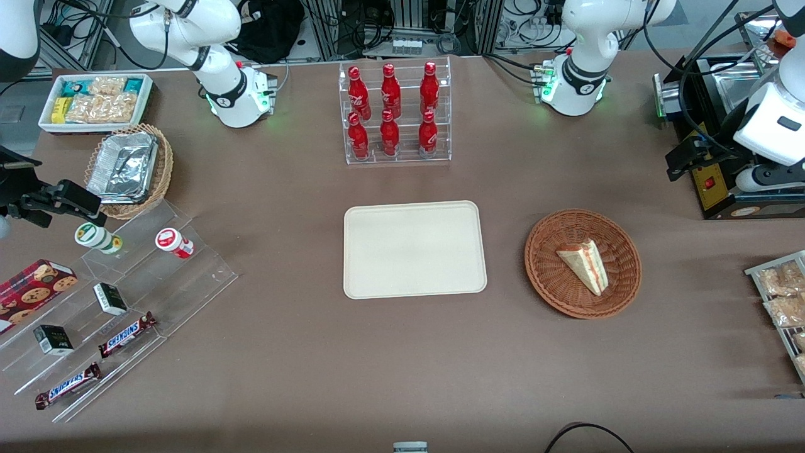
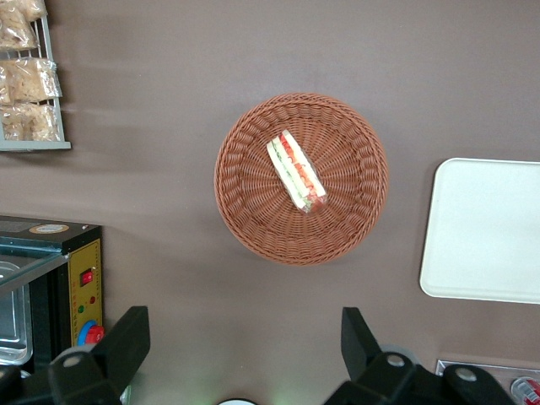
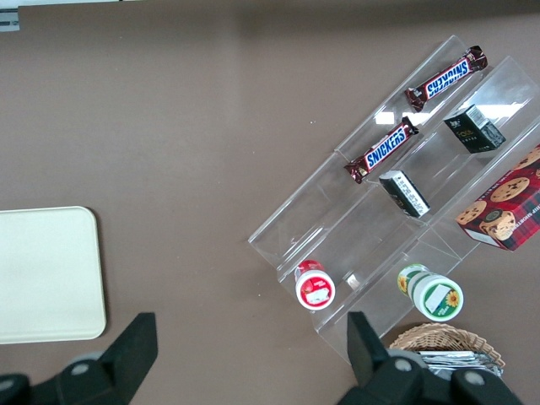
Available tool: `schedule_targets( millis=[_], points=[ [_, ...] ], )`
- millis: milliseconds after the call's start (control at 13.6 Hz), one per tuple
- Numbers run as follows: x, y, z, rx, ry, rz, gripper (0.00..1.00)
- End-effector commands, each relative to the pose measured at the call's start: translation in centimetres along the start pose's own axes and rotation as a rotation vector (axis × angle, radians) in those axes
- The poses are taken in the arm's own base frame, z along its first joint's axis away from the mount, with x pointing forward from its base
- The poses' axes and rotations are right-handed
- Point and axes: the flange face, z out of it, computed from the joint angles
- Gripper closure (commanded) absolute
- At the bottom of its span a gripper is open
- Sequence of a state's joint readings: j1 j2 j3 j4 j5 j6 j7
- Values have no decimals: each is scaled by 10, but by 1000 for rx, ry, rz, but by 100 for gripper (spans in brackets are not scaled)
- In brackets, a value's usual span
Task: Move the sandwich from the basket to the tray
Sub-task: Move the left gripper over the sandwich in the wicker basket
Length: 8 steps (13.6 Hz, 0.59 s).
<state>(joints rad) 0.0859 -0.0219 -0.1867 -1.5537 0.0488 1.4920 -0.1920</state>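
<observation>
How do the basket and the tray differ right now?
The basket is round, reddish-brown woven wicker; the tray is a flat, smooth, cream rectangle. The basket holds the sandwich; the tray is bare. Both lie on the brown table. The open gripper hangs above, near the basket.

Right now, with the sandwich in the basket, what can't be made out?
- Left arm's gripper: open high above the table; the left wrist view's edge crops part of it.
- Triangular white-bread sandwich in the reddish-brown wicker basket: its underside is hidden.
- Flat cream rectangular tray: cut by the left wrist view's edge.
</observation>
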Motion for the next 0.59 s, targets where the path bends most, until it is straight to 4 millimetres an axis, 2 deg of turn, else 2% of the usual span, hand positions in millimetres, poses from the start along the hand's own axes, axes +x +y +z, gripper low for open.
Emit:
schedule_targets(
  millis=[0,74,221,516],
  points=[
    [-3,-3,-5,7,-4,-23,0],
    [-2,-4,-1,8,-10,-25,0],
    [10,-5,21,7,-52,-26,0],
    [42,1,98,2,-126,-26,0]
  ],
)
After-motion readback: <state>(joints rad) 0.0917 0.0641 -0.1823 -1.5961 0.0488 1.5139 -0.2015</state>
